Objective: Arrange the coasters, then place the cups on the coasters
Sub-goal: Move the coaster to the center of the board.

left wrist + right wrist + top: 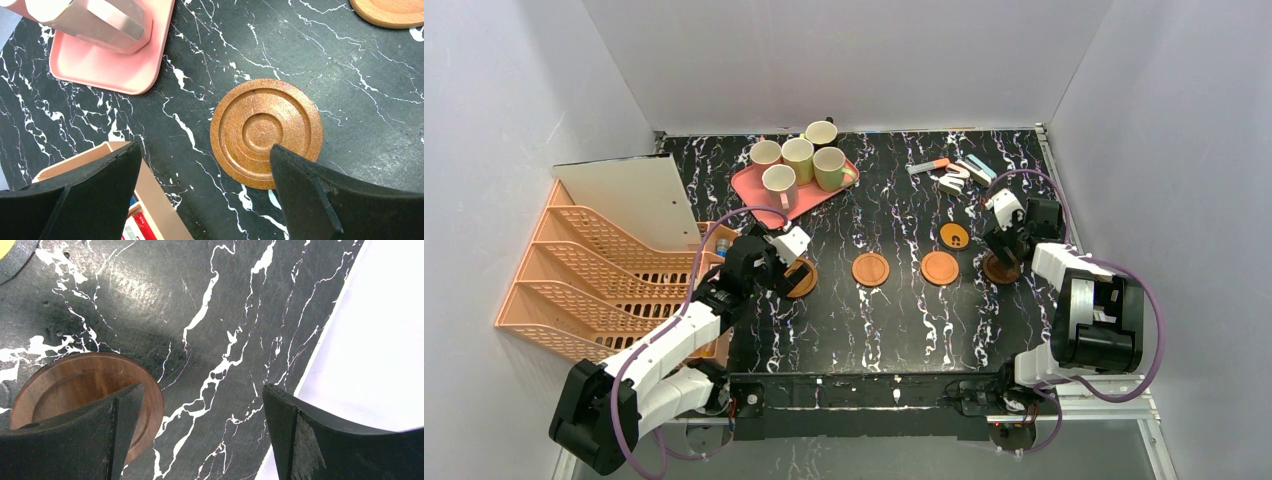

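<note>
**Grippers.** The left gripper [202, 155] has its jaws spread wide and holds nothing. It is poised above the ringed coaster [265, 132] at the left end of the row. The right gripper [202, 390] is likewise spread and empty, above the dark coaster [75, 385] at the right end. Two plain orange coasters [870, 269] lie between them, well apart. A patterned coaster [954, 236] lies just beyond the row, toward the far side.

**Coasters.** These are thin, stiff discs, probably light, lying flat on the table [894, 320]. The ringed one is grainy orange-brown with concentric grooves. The dark one is smooth wood with a raised rim. A flat disc is probably hard to lift, so take hold across the rim edges or slide it over the marble-patterned top, which looks smooth.

**Cups.** The cups [797, 158] are five handled mugs, upright and clustered on the pink tray [749, 192] at the far left. Glazed ceramic is likely weighty, slippery and breakable. Grip across the wall at the rim with one finger inside, or across the body clear of the handle. Set each one down gently.
</note>
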### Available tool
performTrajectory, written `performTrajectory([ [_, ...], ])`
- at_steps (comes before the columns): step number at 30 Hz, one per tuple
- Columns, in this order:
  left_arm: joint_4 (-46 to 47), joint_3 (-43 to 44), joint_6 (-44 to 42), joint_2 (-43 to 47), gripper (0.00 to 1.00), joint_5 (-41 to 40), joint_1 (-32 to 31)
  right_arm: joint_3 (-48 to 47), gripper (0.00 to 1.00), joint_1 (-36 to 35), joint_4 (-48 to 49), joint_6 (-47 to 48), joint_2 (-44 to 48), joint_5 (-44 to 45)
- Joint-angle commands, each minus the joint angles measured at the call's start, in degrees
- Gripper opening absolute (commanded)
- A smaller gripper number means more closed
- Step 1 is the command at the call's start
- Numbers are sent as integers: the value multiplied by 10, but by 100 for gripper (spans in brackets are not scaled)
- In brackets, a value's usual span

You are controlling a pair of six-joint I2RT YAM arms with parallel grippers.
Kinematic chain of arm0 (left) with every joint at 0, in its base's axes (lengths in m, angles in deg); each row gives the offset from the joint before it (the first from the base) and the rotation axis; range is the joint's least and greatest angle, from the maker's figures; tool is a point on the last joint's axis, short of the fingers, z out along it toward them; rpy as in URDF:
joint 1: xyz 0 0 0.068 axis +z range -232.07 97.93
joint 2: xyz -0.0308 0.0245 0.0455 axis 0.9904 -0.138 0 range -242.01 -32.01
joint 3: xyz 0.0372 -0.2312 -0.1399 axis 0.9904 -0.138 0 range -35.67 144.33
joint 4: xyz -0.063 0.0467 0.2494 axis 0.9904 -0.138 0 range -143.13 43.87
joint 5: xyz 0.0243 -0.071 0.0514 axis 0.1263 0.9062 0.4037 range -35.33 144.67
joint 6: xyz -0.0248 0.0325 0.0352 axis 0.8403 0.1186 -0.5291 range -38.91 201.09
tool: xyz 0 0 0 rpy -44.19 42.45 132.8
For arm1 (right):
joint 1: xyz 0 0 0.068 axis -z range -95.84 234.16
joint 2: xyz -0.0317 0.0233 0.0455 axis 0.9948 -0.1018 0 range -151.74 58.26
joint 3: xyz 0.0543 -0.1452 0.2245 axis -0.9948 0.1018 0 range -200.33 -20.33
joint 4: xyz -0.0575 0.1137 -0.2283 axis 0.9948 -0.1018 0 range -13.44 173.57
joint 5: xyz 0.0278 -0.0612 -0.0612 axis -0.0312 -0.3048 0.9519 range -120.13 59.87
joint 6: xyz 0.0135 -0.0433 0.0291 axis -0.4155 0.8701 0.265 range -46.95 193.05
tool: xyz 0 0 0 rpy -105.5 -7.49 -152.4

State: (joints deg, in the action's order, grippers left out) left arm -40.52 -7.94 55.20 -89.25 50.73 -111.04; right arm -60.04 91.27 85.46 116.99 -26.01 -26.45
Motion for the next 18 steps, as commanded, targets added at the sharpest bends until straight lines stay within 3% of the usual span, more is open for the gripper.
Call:
performTrajectory([
  [1,1,-2,7,9,98,7,1,-12,99,7,-54,7,2,0],
  [11,1,2,8,2,98,10,1,-102,99,-3,-151,-85,69,-190],
  [18,3,2,8,-2,98,9,1,-169,99,-68,-152,-128,13,-175],
])
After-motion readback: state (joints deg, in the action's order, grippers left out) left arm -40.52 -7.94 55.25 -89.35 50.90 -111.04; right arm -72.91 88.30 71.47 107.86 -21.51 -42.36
